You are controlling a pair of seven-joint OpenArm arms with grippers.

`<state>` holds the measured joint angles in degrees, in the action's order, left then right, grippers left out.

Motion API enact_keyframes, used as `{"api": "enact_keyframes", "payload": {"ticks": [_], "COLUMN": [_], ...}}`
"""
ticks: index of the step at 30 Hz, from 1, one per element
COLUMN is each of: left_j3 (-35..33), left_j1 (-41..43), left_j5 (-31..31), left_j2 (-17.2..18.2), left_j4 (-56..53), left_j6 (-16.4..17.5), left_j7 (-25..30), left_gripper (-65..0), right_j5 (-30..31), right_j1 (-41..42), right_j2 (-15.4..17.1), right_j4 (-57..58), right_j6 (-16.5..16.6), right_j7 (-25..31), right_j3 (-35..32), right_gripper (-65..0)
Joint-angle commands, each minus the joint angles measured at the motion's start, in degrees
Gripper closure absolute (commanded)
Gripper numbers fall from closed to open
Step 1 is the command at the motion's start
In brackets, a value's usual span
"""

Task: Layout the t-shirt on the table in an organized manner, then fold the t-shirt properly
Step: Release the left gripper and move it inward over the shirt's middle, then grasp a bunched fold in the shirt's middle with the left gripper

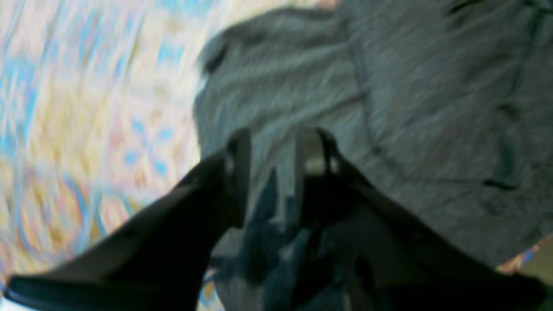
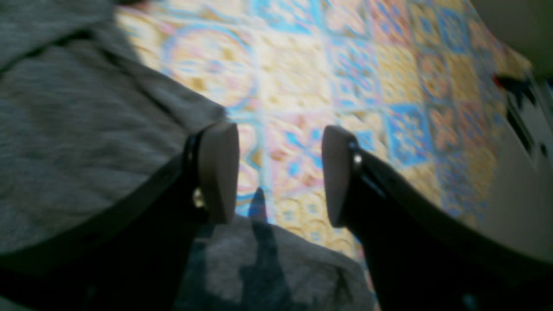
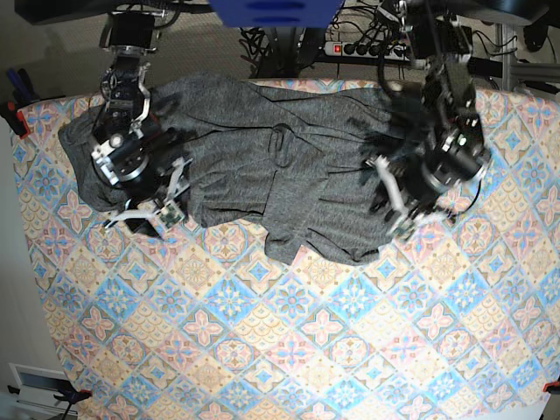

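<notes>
The dark grey t-shirt (image 3: 289, 175) lies wrinkled and spread sideways across the far half of the tile-print table (image 3: 289, 332). My left gripper (image 3: 395, 208) is above its right part. In the left wrist view the t-shirt (image 1: 432, 108) fills the right, and the left gripper (image 1: 276, 138) has its jaws close together with the fabric below them. My right gripper (image 3: 162, 208) is at the shirt's left end. In the right wrist view the right gripper (image 2: 281, 172) stands open over bare table (image 2: 345, 65), with the t-shirt (image 2: 65, 129) edge beside and under it.
A power strip (image 3: 350, 48) and cables sit behind the table's far edge. Clamps (image 3: 13, 96) grip the table's left corner. The near half of the table shows only the tile pattern. A white unit (image 3: 35, 385) stands off the front-left corner.
</notes>
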<state>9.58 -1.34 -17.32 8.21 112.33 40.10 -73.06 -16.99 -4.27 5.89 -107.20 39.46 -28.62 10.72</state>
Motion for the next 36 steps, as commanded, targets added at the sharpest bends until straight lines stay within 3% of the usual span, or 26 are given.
{"api": "enact_keyframes", "payload": {"ticks": [1,7,10,13,18,21,36], "left_j3": [-1.8,-7.69,-11.91,-14.99,-15.25,-15.17,-15.08], "left_j1": [-3.01,-9.69,-12.33,-13.64,-13.38,-13.56,-13.47], "left_j5": [-0.74,3.12,3.92,4.27,3.83,3.74,4.09], "left_j2": [-1.13,-6.41,-6.93,-7.02,-7.02,-8.34,-8.69], "left_j4": [1.12,-3.81,-8.29,-11.63,-20.51,-25.52,-34.93], "left_j6": [-0.1,-0.1,-0.1,-0.1,-0.1,-0.1,-0.1], "left_j7": [0.4,-0.83,-0.75,-0.57,6.46,7.43,15.25], "left_gripper": [-15.8,-29.0,-33.6,-33.2,-32.0,-32.0,-32.0], "right_j5": [1.04,1.04,1.04,0.95,0.95,0.95,0.86], "right_j1": [1.42,1.15,1.06,0.1,-1.75,-1.75,-1.84], "right_j2": [0.4,0.4,0.4,0.4,0.4,0.4,0.4], "right_j4": [-1.15,-1.24,-1.24,-1.24,-1.24,-1.24,-1.24], "right_j6": [-0.39,-0.39,-0.39,-0.39,-0.39,-0.39,-0.39], "right_j7": [1.59,1.59,1.76,1.68,1.76,1.76,1.76], "right_j3": [1.02,2.33,2.33,2.42,2.42,2.42,2.42], "right_gripper": [-29.6,-29.6,-29.6,-29.6,-29.6,-29.6,-29.6]}}
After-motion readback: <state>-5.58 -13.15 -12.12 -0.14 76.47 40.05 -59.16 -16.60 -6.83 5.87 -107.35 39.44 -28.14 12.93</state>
